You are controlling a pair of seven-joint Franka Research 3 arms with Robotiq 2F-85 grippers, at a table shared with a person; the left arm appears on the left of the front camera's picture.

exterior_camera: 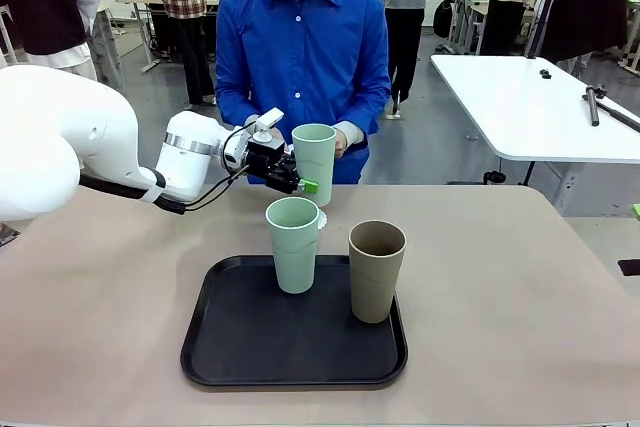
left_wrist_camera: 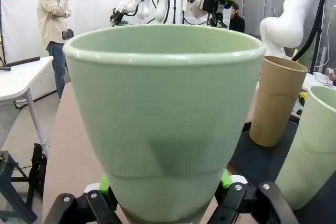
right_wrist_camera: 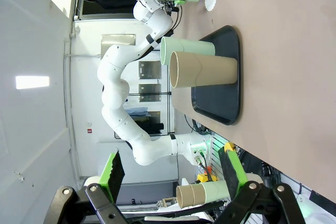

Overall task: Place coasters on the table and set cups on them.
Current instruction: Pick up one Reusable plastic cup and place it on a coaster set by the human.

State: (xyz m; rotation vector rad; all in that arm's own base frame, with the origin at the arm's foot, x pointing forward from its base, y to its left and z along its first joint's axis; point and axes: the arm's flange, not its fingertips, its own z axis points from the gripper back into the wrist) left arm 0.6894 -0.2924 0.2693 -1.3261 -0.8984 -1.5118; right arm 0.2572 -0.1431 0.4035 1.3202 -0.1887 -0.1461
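**Left gripper holding a mint cup beside a coaster**

The beige table [exterior_camera: 500, 297] spans the front view. At its far edge stands a person [exterior_camera: 300, 37] in a blue shirt, and a white table [exterior_camera: 530, 107] stands behind to the right. The white left arm [exterior_camera: 60, 137] reaches in from the left side towards the middle of the far edge.

A black tray [exterior_camera: 215, 347] lies on the near middle of the table. It carries two upright cups: a mint cup [exterior_camera: 293, 247] at the middle of its far part and a brown cup [exterior_camera: 376, 272] to its right, near each other but apart.

A third cup, the held mint cup [exterior_camera: 316, 152], is upright beyond the tray. The left gripper [exterior_camera: 305, 179] is clamped on its lower wall, with a green pad on each side in the left wrist view. The right gripper [right_wrist_camera: 172, 174] has its fingers spread wide with nothing between them.

One white scalloped coaster [exterior_camera: 321, 218] lies flat on the table just past the tray's far edge. The held cup's base is just beside it; whether the two touch cannot be told.
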